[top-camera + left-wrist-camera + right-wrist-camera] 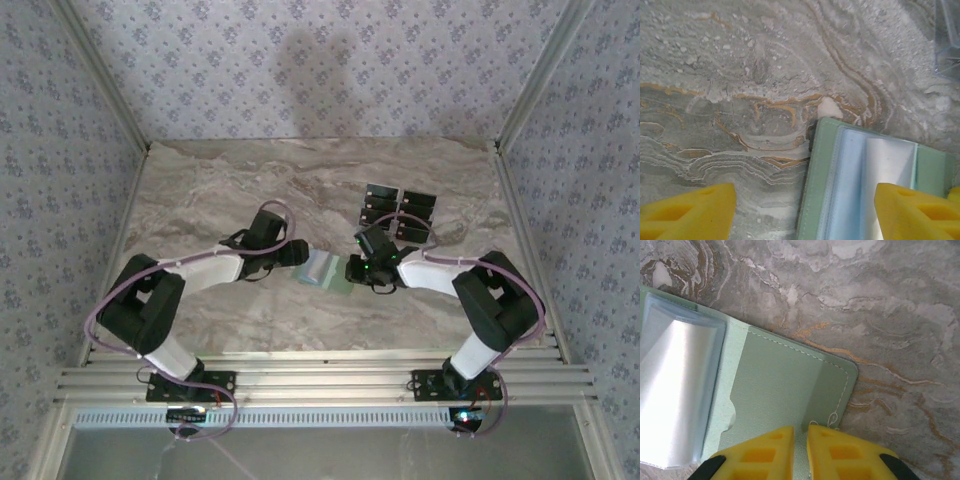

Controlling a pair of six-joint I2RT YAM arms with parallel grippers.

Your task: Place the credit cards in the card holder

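Note:
The card holder (pixel 328 270) lies open on the marble table between my two grippers, pale green with clear sleeves (pixel 675 390) inside. My right gripper (pixel 800 432) is closing on the edge of its green cover (pixel 775 385), which lies flat between the yellow fingers. My left gripper (pixel 805 200) hangs open over the holder's other end (pixel 825 190), one finger above bare table and the other above the sleeves (pixel 875 175). Several black credit cards (pixel 398 212) lie in rows just behind the right gripper (pixel 355 272).
Patterned walls (pixel 60 150) close in the table on the left, back and right. Aluminium rails (pixel 320 380) run along the near edge by the arm bases. A clear plastic edge (pixel 947 35) shows at the top right of the left wrist view.

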